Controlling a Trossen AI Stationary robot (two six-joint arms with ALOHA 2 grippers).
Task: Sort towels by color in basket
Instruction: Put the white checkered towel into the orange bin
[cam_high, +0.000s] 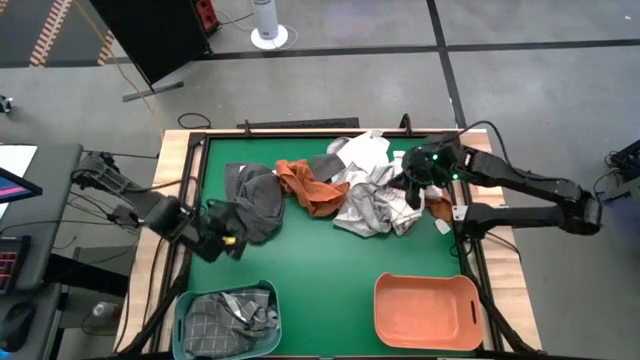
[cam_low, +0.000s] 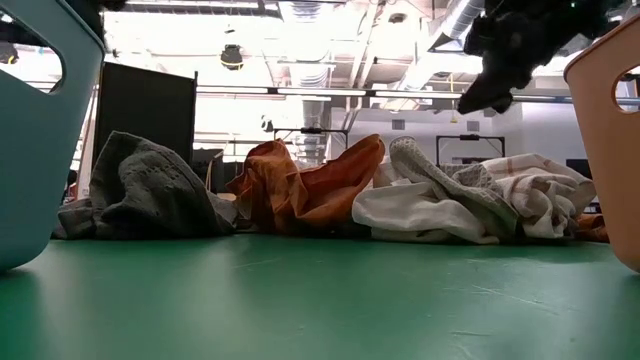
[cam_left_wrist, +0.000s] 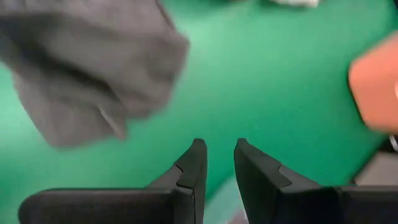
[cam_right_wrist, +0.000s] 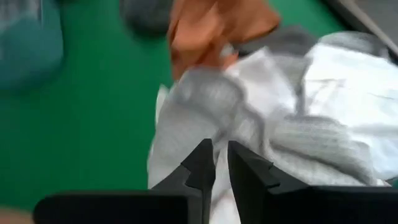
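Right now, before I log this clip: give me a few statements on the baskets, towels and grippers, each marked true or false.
1. The teal basket already holds towels. True: checked and grey ones lie in it.
2. The orange basket holds one orange towel. False: nothing lies in it.
3. The left gripper grips the dark grey towel. False: its fingers stand slightly apart with nothing between them; the towel lies on the table beside it.
4. The right gripper is over the pale towel pile. True.
5. An orange towel lies between the dark grey towel and the pale pile. True.
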